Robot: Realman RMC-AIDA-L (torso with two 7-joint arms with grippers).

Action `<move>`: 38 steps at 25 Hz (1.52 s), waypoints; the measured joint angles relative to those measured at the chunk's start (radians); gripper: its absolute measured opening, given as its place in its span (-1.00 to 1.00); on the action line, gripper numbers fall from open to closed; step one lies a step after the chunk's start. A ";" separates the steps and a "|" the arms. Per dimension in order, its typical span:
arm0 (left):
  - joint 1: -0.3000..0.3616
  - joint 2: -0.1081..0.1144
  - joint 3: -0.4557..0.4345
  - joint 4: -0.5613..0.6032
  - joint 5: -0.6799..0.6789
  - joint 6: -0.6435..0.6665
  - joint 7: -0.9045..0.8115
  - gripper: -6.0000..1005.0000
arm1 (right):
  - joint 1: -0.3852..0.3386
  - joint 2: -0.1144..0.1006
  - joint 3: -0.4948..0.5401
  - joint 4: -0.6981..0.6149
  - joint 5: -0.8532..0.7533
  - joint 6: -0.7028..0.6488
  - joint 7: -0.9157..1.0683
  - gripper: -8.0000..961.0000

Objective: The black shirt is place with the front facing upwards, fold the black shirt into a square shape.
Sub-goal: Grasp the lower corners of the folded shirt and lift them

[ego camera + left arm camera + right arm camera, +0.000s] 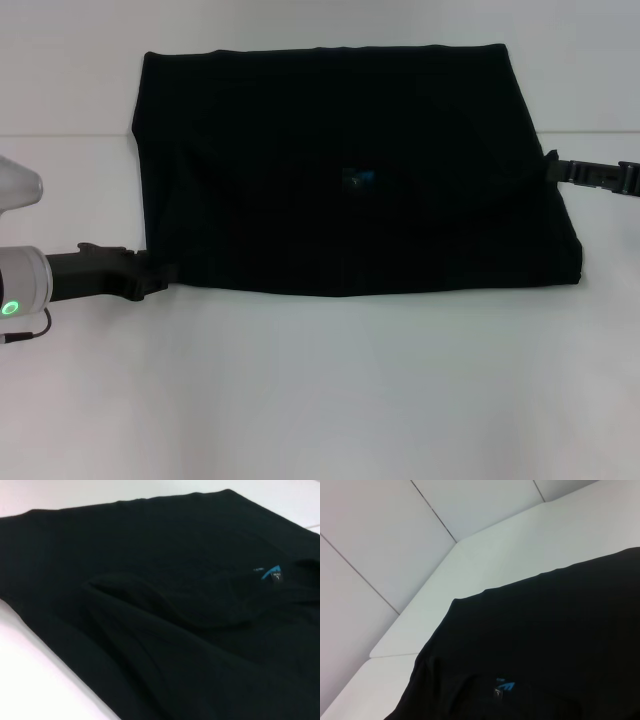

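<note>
Most folding looks done: the black shirt (pixel 350 170) lies as a wide rectangle; left gripper (pixel 160 272) and right gripper (pixel 552 168) touch its edges, grips unclear

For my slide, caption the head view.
Partly folded black shirt on white table, left gripper and right gripper at its opposite edges.

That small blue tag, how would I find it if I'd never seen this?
Look at the white table, where a black shirt lies folded into a rough rectangle. Near its middle sits the blue neck label, the only colour on the dark cloth.
</note>
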 joint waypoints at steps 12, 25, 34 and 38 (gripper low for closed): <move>-0.005 0.000 0.000 0.005 0.014 0.003 -0.011 -0.65 | 0.009 -0.021 -0.013 0.004 -0.113 0.008 0.053 0.60; -0.006 0.001 -0.010 0.018 0.012 0.041 -0.011 -0.98 | 0.081 -0.009 -0.026 0.064 -0.364 0.112 0.159 0.59; -0.013 0.001 -0.008 0.019 0.013 0.041 -0.016 -0.98 | 0.091 0.005 -0.030 0.108 -0.390 0.196 0.160 0.58; -0.016 0.002 -0.007 0.019 0.015 0.041 -0.023 -0.98 | 0.097 0.013 -0.036 0.110 -0.391 0.203 0.163 0.58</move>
